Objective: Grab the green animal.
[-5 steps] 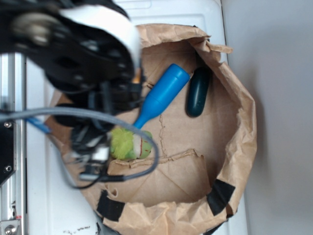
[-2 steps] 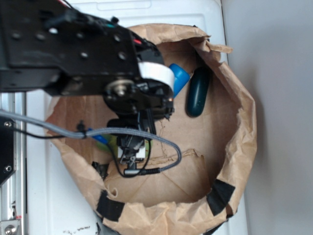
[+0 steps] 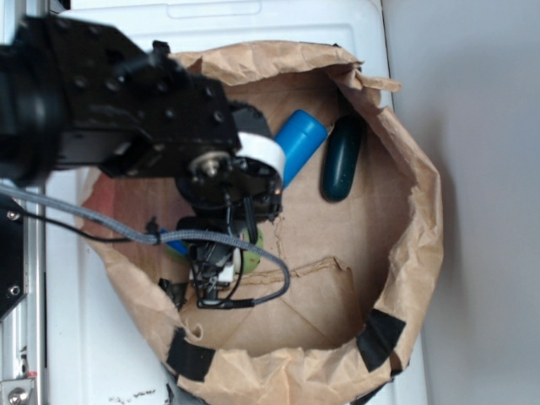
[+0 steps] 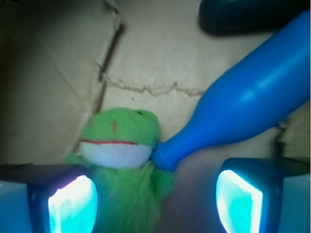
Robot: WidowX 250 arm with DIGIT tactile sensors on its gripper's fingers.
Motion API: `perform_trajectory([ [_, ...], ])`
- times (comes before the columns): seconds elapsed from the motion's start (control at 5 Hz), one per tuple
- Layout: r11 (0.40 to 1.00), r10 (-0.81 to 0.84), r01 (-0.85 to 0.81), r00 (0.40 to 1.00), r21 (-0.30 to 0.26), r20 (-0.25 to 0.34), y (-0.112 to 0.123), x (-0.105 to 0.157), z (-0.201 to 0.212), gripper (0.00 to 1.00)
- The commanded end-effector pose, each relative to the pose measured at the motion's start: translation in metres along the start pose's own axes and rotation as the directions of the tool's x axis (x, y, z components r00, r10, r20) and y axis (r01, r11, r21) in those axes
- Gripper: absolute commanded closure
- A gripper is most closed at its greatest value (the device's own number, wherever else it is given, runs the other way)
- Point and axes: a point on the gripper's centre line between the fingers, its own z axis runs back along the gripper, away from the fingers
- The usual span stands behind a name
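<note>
Paper bag [image 3: 422,228], brown and torn along its rim, lies open on a white bench [image 3: 76,337] with its sides folded down into a shallow basin, patched near the lower edge with strips of black tape [image 3: 380,337]. In the exterior view the black robot arm [image 3: 126,118] reaches in from the upper left and covers much of the bag's left half; a grey cable [image 3: 101,226] loops from it down toward the end effector [image 3: 215,266], which hangs low over the bag floor. Just beneath it a sliver of the green animal [image 3: 251,253] shows, most of the toy being hidden by the arm. The wrist view gives the clearer reading: the green animal [image 4: 121,160] lies on the cardboard floor with its pale face and red stitched mouth turned toward the camera and its fuzzy green body running down toward the lower edge of the picture. The end effector [image 4: 155,199] stands wide open, its two fingers [image 4: 73,204] glowing blue-white at the lower left and lower right; the toy lies between them, closer to the left one, and nothing is gripped. The neck of the blue bottle [image 4: 248,111] touches the toy's right side, its body slanting up toward the upper right. Beyond the bottle, at the top of the wrist view, lies a dark green oblong object [image 4: 243,17]; in the exterior view this object [image 3: 342,160] rests just beside the blue bottle [image 3: 295,143], near the bag's far wall.
</note>
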Motion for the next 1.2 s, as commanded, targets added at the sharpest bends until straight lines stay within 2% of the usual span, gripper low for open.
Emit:
perform_trajectory([
  [0.0, 0.998, 0.003, -0.006, 0.999, 0.058, 0.045, 0.005, 0.001, -0.019, 1.0],
  [0.2, 1.0, 0.0, -0.002, 0.998, 0.026, 0.067, 0.0, -0.009, -0.006, 1.0],
  [0.4, 0.999, 0.015, -0.013, 0.997, -0.03, 0.072, -0.008, -0.012, 0.023, 1.0],
  [0.6, 0.991, 0.056, -0.046, 0.995, -0.127, 0.078, -0.015, 0.004, 0.065, 1.0],
  [1.0, 0.976, 0.089, -0.073, 0.993, -0.204, 0.073, -0.012, 0.019, 0.1, 1.0],
])
